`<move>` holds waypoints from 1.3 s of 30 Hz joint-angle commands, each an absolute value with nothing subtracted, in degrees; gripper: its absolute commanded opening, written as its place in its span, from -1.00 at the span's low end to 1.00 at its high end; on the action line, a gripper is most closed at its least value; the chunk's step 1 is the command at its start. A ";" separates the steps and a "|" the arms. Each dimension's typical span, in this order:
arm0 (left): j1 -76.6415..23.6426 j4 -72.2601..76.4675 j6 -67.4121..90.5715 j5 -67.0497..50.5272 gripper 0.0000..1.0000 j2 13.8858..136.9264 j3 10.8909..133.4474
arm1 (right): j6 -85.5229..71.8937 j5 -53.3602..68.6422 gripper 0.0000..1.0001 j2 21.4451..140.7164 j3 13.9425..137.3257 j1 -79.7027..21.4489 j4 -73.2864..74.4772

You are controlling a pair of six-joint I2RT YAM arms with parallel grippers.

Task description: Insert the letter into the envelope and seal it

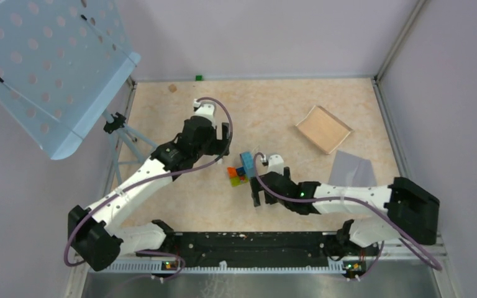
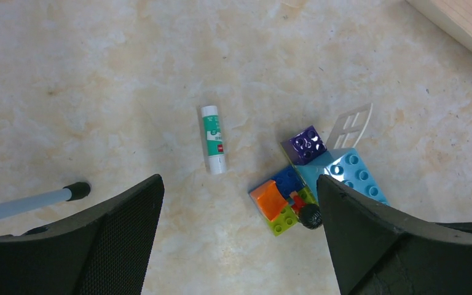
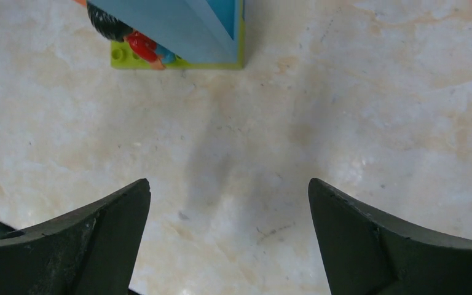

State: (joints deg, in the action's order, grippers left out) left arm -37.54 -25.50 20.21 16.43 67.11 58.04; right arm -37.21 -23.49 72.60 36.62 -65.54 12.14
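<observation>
1 plain envelope (image 1: pixel 353 169); glue-stick (image 2: pixel 214 139) label illegible.

The table (image 2: pixel 98 74) is smooth, marbled beige with a faint sheen. The block cluster (image 2: pixel 319 178) is glossy moulded plastic. Just beside it, the glue stick (image 2: pixel 214 139) is shiny white plastic. Beyond the block cluster, the envelope (image 1: pixel 354 169) looks like matt tan paper and the letter (image 1: pixel 324 128) matt grey. The left gripper (image 2: pixel 238 184) has matt black, mesh-textured fingers (image 2: pixel 117 239).
</observation>
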 commanded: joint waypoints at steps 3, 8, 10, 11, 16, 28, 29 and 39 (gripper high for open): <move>-35.06 -26.35 20.45 12.49 0.98 64.31 60.21 | -43.71 -32.22 0.97 84.10 38.81 -66.63 -5.63; -34.48 -27.29 20.05 12.49 0.97 62.28 59.88 | -41.80 -34.67 0.97 93.94 43.51 -66.60 -11.69; -34.23 -27.73 20.02 12.35 0.98 61.93 59.82 | -41.77 -34.96 0.97 96.85 44.80 -66.26 -13.47; -34.14 -27.88 19.96 12.39 0.97 61.88 59.77 | -42.12 -34.92 0.97 98.40 45.61 -65.71 -13.64; -33.99 -28.71 19.86 11.87 0.97 61.68 59.94 | -42.92 -34.19 0.97 103.44 48.25 -61.12 -13.79; -33.56 -27.96 19.86 11.41 0.97 63.23 60.16 | -36.03 -28.65 0.96 114.75 61.04 -49.69 -11.33; -33.47 -27.82 19.86 11.14 0.97 63.39 60.20 | -35.28 -27.81 0.96 116.00 62.90 -48.73 -11.19; -32.69 -26.84 20.01 8.85 0.97 64.14 61.16 | -25.74 -20.45 0.96 131.70 90.51 -43.77 -1.75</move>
